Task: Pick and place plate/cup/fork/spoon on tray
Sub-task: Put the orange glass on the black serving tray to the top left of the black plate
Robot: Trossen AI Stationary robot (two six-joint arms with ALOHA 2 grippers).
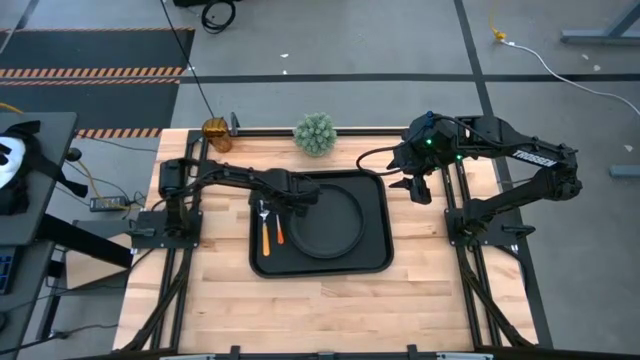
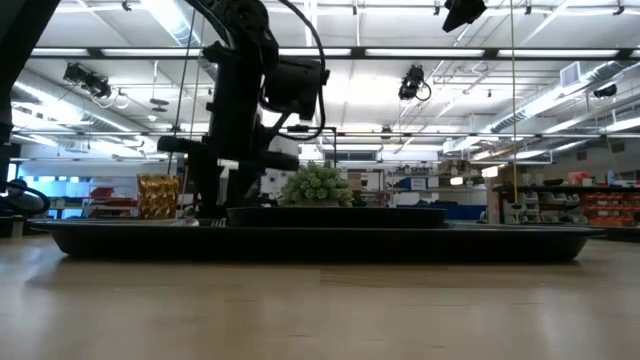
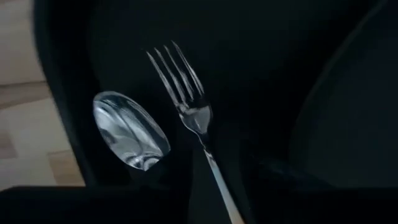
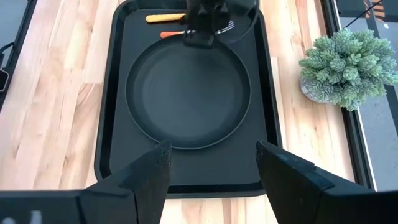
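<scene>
The black tray point(image 1: 385, 225) lies mid-table with the round black plate point(image 1: 335, 220) flat in its middle. A fork point(image 3: 186, 93) and a spoon point(image 3: 130, 130), both with orange handles point(image 1: 270, 238), lie in the tray's left part beside the plate. The spoon's bowl is by the tray's wall. My left gripper point(image 1: 300, 195) is low over the tray's far-left part, by the cutlery and the plate's rim. The amber cup point(image 1: 217, 133) stands on the table's far left edge, outside the tray. My right gripper point(image 4: 211, 165) is open and empty, raised off the tray's right end.
A fuzzy green plant point(image 1: 315, 133) stands at the table's far edge, between the cup and my right arm. Bare wood point(image 1: 320, 310) lies on the near side of the tray.
</scene>
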